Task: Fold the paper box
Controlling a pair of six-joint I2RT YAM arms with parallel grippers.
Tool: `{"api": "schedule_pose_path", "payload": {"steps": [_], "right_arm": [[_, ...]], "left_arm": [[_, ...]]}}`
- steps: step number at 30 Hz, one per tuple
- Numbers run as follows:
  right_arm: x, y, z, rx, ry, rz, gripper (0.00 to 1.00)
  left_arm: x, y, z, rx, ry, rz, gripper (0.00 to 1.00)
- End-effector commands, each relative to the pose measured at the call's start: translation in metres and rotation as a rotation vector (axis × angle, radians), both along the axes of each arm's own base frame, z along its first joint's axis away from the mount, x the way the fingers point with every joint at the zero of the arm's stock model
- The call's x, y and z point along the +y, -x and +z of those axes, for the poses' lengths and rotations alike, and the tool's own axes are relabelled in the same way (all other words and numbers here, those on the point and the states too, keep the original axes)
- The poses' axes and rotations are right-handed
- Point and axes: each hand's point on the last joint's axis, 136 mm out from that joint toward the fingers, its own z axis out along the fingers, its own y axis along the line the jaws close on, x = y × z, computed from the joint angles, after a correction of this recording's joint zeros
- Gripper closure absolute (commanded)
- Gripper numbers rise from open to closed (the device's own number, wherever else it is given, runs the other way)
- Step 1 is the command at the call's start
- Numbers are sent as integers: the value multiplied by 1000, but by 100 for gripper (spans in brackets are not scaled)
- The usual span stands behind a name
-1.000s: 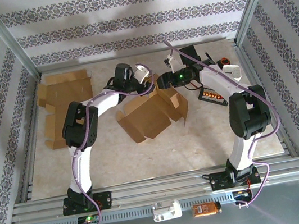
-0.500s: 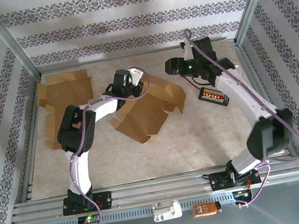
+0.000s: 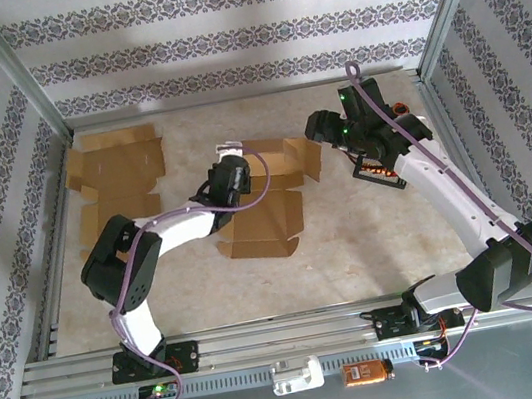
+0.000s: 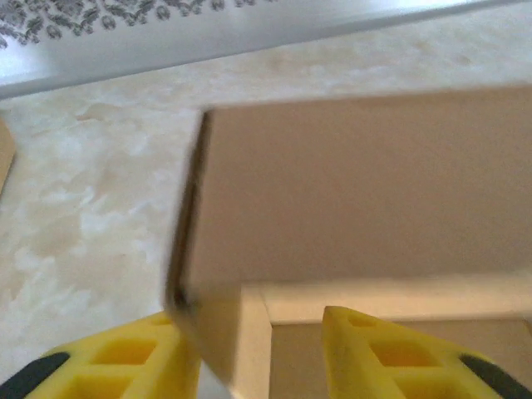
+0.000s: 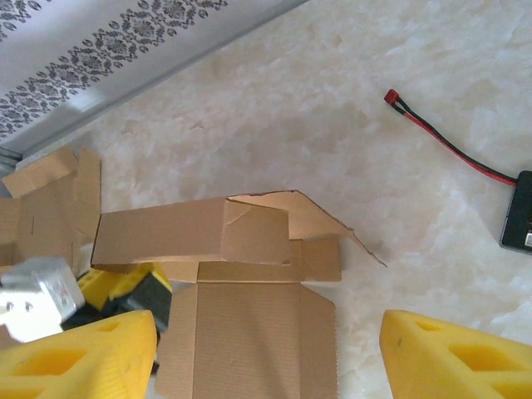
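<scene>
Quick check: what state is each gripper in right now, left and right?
Left gripper: open, fingers straddling a wall of the paper box, not clamped on it.
Right gripper: open, holding nothing.

Damask-striped papered walls (image 3: 221,40) and metal posts (image 3: 16,75) enclose a pale marbled tabletop (image 3: 353,236).

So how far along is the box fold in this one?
Early-middle. Done: the far wall of the paper box stands folded up. In hand: the left hand straddles a side flap, jaws open; the right hand hovers open, clear. Left: front panel and remaining flaps lie flat, unclosed.
</scene>
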Motion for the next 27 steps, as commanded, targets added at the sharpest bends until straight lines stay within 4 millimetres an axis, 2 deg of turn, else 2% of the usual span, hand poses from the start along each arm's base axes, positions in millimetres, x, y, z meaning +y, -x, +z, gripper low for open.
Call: {"api": "schedule_pose_path", "payload": {"steps": [1, 3, 6, 8, 10, 14, 17, 22, 27], "right_arm": [[17, 4, -4, 29, -16, 40, 29], [31, 6, -2, 34, -37, 72, 29], [50, 1, -5, 47, -46, 89, 29], [58, -6, -10, 64, -37, 80, 28], [60, -15, -18, 89, -29, 53, 29], [66, -37, -41, 137, -23, 10, 24], [76, -51, -62, 199, -66, 7, 22], [93, -65, -89, 228, -118, 56, 22], [99, -74, -102, 205, -108, 118, 22]], "left_arm": [[11, 12, 45, -98, 125, 41, 49], [19, 29, 57, -84, 158, 38, 43], [30, 54, 73, -13, 203, 37, 41], [35, 62, 82, 73, 250, 19, 41], [42, 60, 84, 191, 334, 23, 40], [45, 41, 84, 389, 462, 0, 39], [33, 17, 86, 485, 551, -75, 34], [13, -17, 70, 557, 613, -159, 29], [4, -39, 47, 546, 608, -188, 11]]}}
